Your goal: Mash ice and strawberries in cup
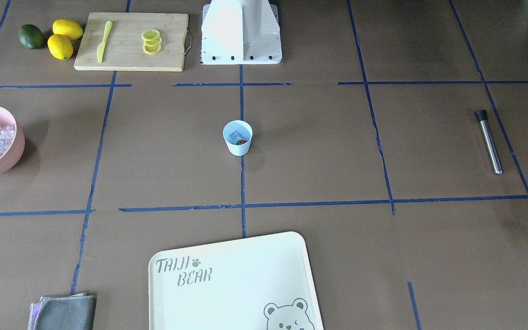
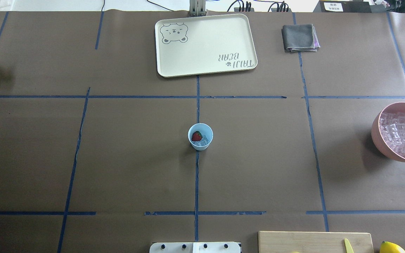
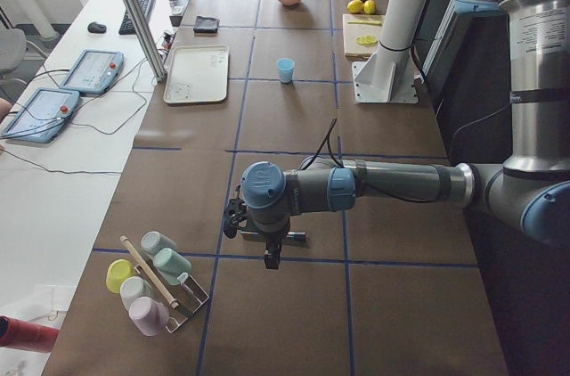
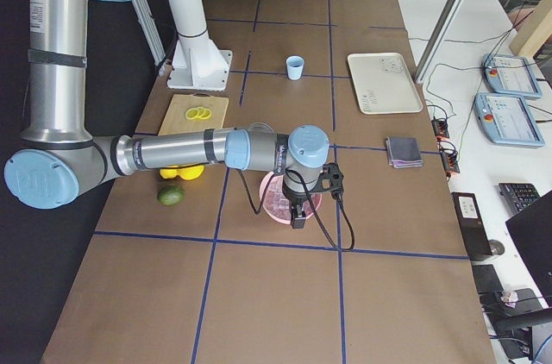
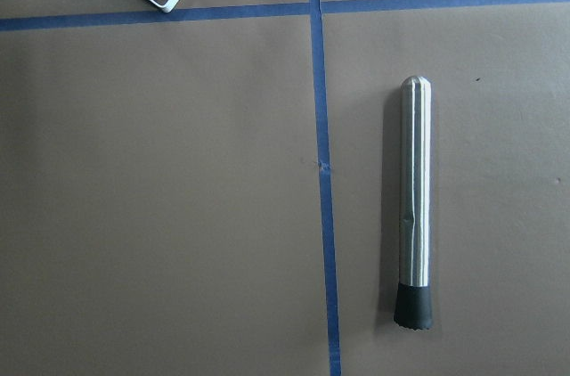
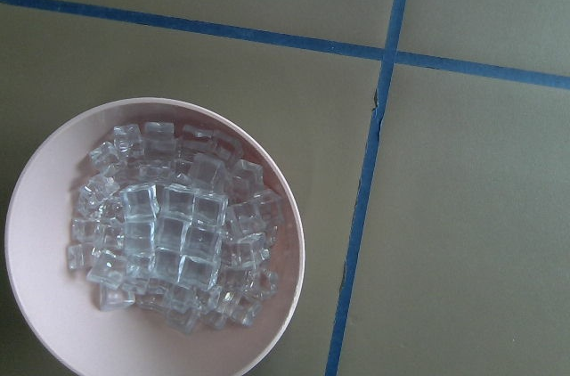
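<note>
The cup stood in the middle of the bench, right on a blue tape line. It was small and pale blue, with no handle. Inside it lay one red strawberry and a few clear cubes of ice.

The cup looked light and easy to tip. I think it would need holding by its side while the mashing is done. The ice looked hard and slippery, so it might jump out under a push. The strawberry looked soft enough to squash.

The masher lay flat on the bench, well apart from the cup, on the robot's left side. It was a shiny metal stick with a black end. It looked stiff and smooth, so it could slip. The middle of the metal part seemed the best place to grab it, leaving the black end free to press down.

The left fingers hung above the bench, over the masher. The right fingers hung over the pink bowl full of ice. Both pairs were wide open.
</note>
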